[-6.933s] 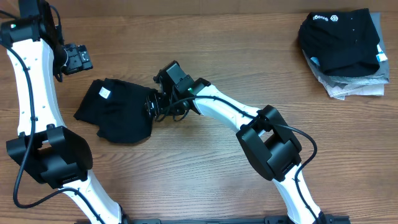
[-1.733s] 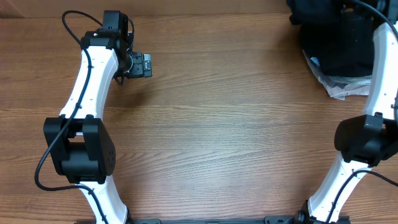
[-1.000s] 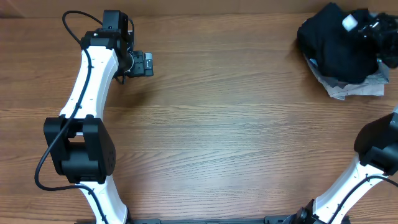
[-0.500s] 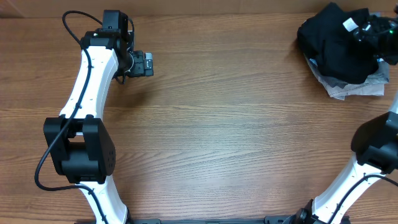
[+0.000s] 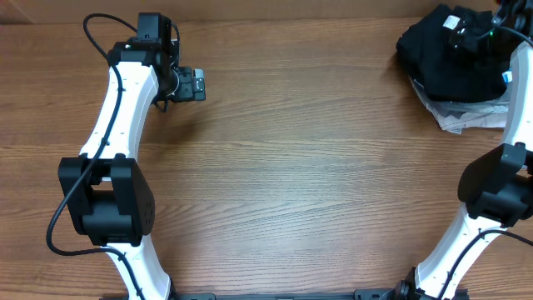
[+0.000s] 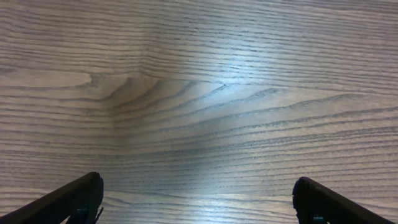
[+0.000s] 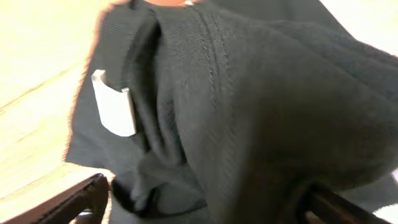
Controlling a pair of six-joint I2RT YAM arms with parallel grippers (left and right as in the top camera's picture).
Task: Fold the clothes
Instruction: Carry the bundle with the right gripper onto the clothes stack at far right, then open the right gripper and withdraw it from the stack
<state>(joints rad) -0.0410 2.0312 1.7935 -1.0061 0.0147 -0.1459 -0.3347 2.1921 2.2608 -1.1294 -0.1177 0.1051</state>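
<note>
The black T-shirt (image 5: 435, 52) lies bunched on top of the clothes stack at the table's far right corner, its white neck label (image 5: 450, 22) facing up. In the right wrist view the shirt (image 7: 249, 93) fills the frame, with the label (image 7: 115, 112) at the left. My right gripper (image 5: 472, 32) hovers right over it with its jaws (image 7: 205, 205) spread wide; black fabric lies between and under the fingers. My left gripper (image 5: 188, 85) is open and empty over bare wood at the far left, fingers wide apart (image 6: 199, 202).
Under the shirt lie folded grey and white pieces (image 5: 466, 119), with a blue tag (image 5: 508, 76) at the stack's right side. The wooden table top (image 5: 291, 167) spreads between the two arms. The right arm (image 5: 500, 183) rises along the right edge.
The shirt has gone from the table's left middle, held by my right gripper, onto the stack at the far right. In the last second the right wrist turned and the label shifted left. Left arm still.
</note>
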